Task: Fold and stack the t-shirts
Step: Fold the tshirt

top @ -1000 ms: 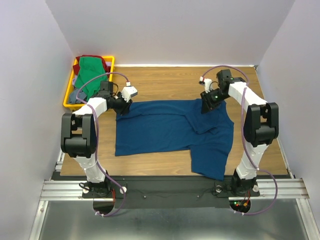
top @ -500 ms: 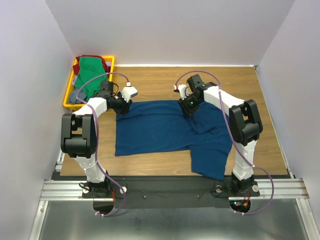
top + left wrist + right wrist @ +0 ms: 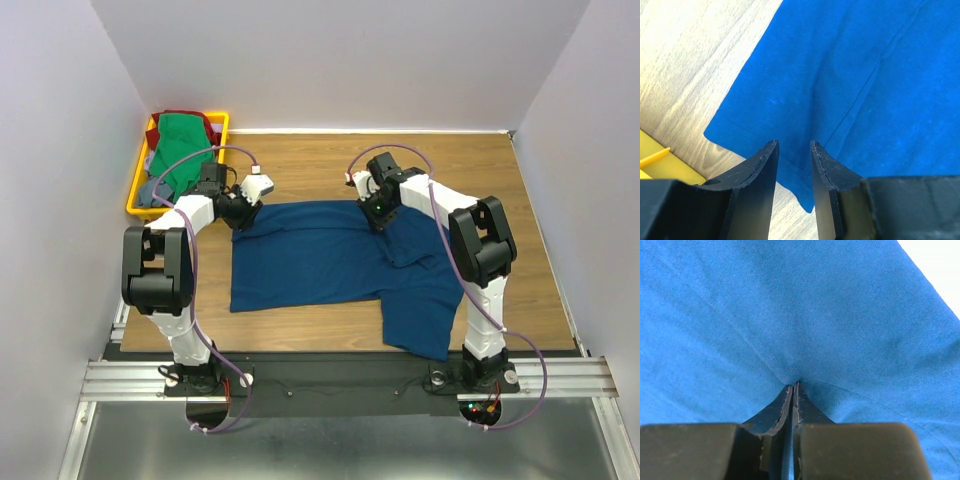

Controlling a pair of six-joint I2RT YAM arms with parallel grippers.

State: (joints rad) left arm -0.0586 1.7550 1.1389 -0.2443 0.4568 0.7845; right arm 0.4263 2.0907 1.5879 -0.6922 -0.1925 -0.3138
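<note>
A big blue cloth t-shirt (image 3: 330,255) is lying spread out in the middle of the brown wooden table (image 3: 300,165). A yellow plastic tray (image 3: 222,125) is sitting at the far left corner. A green cloth shirt (image 3: 178,145) is lying in it, with a red cloth shirt (image 3: 190,114) behind. The left gripper (image 3: 238,215) is sitting at the t-shirt's far left corner, and the right gripper (image 3: 380,213) well in from its far edge.

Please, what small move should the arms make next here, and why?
Probably close the left fingers on the corner of the large dark blue cloth t-shirt. The right fingers are shut on it well in from its far edge, puckering the cloth, but the left fingers stand apart at the hem, gripping nothing.
</note>
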